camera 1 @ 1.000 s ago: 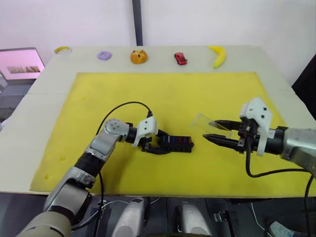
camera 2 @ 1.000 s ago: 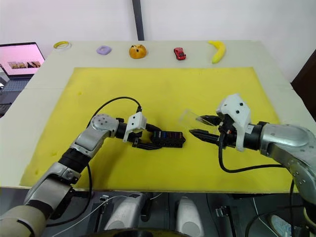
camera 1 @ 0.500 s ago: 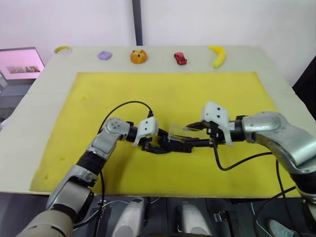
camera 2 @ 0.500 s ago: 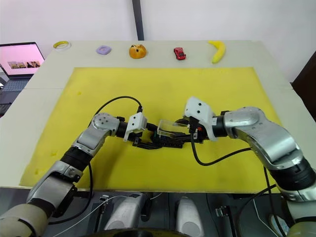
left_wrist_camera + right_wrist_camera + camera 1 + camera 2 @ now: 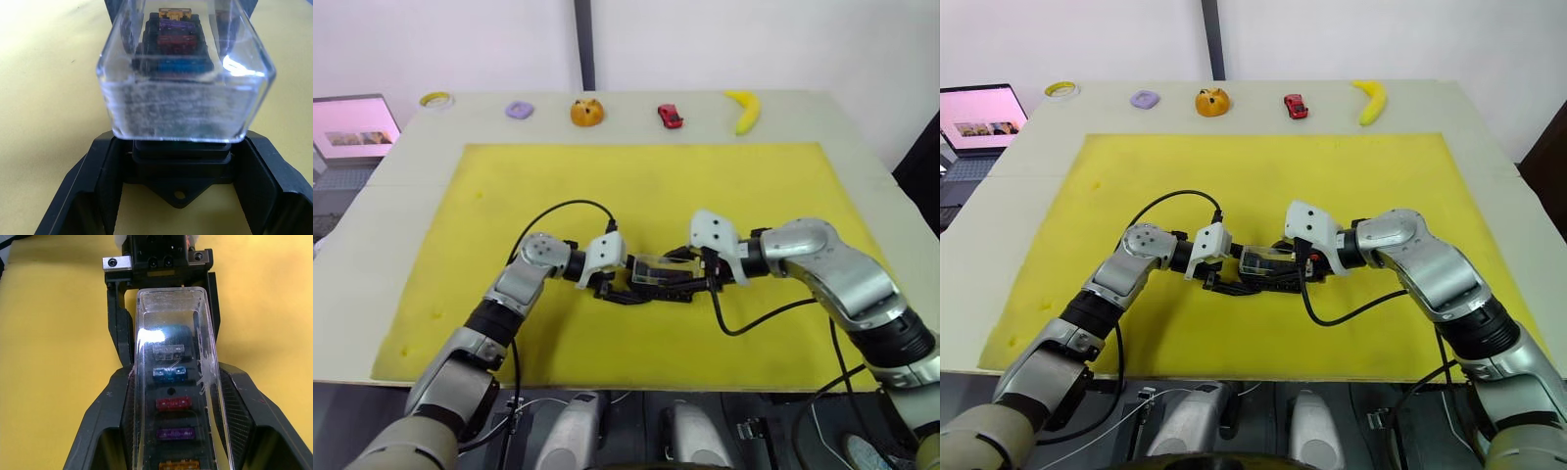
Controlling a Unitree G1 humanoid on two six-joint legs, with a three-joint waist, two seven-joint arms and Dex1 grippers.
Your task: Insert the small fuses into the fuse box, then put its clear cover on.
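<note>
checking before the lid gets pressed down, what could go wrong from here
1. The clear cover sits above the fuse box and looks not yet seated; the left wrist view shows its end hanging past the box's end, so pressing now could jam it crooked.
2. The fuses stand directly under the cover; a skewed push might catch one.
3. The left gripper holds only one end of the box, so it may pivot on the yellow mat.
</note>
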